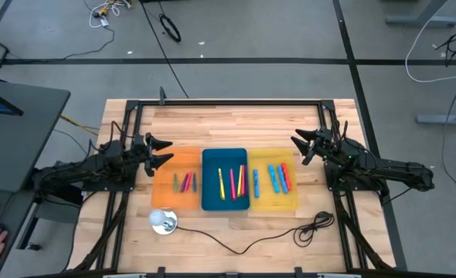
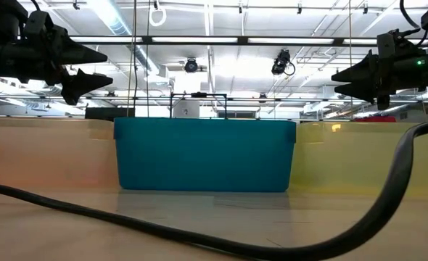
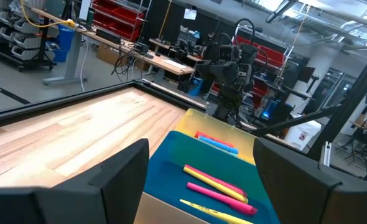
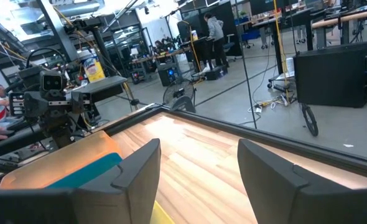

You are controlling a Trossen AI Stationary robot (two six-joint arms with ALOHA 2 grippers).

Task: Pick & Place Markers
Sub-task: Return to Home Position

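With the markers [image 1: 232, 184] lying in the orange tray [image 1: 166, 166], blue tray [image 1: 212, 158] and yellow tray [image 1: 263, 158], the left pincer [image 1: 171, 151] and right pincer [image 1: 296, 149] hang open and empty above the outer trays' outer edges, so homing probably calls for drawing each arm back high, clear of tray walls.

left tool [image 1: 168, 151]: jaws apart, raised | right tool [image 1: 298, 149]: jaws apart, raised
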